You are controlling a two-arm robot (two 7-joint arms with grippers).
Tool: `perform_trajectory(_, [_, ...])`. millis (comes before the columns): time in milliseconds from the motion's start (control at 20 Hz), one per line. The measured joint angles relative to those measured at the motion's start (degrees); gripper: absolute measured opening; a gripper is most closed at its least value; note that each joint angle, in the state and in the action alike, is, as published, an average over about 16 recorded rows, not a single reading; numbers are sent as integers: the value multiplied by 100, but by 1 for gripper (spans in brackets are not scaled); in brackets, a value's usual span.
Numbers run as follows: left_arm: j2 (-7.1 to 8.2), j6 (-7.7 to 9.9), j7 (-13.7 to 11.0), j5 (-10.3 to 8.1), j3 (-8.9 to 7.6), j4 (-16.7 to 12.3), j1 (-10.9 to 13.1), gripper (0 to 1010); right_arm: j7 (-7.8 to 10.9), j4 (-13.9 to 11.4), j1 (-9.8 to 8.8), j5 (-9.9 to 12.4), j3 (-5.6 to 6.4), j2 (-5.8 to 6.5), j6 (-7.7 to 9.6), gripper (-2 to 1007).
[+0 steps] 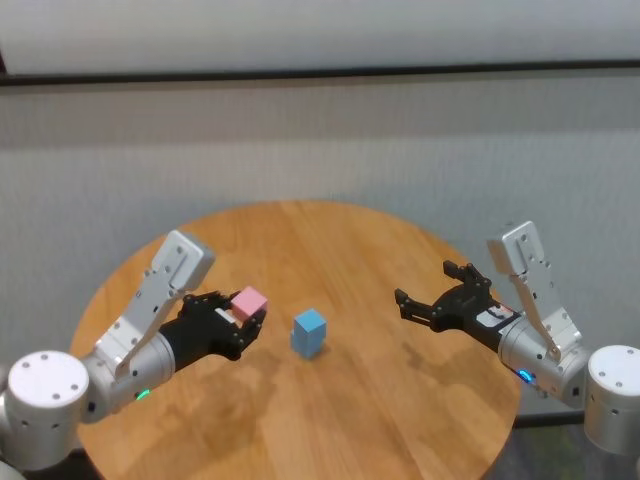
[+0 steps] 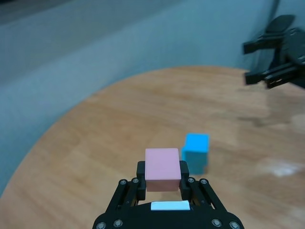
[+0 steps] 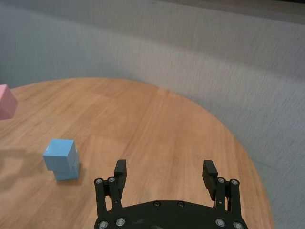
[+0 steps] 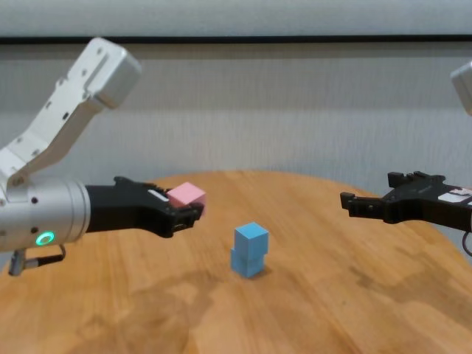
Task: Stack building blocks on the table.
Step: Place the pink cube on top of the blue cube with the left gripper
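Pink cube (image 1: 249, 301): clamped in your left claw (image 1: 243, 318), lifted off the table (image 1: 400, 400), just beside the stack.
Blue stack (image 4: 249, 249): two light blue cubes, one on the other, slightly twisted, mid-table.
Right claw (image 1: 432, 298): jaws apart, empty, hovering well clear.
Handling: likely light, rigid, matte; grip opposite flat faces, lower squarely, or you may topple the stack.

Head view looks down over the round table (image 1: 330, 400); chest view sits low, near its edge. Both wrist views, seemingly close above, share the stacked blue blocks (image 3: 61, 159).
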Motion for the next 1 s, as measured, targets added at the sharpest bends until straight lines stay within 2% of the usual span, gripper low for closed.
perform_trajectory(150, [64,40,-144,-31,117,-230,-9,394,0,0,0,0,0,0,0,1000])
perform_trajectory(350, [92,48,-308,-57,299,-293,-115,394,0,0,0,0,0,0,0,1000])
perform_trajectory(600, [48,-19,-471,-76,518,-73,-333,394,0,0,0,0,0,0,0,1000])
perform_trajectory(1000, [-70,-207,-644,-125,800,497,-702,394,0,0,0,0,0,0,0,1000])
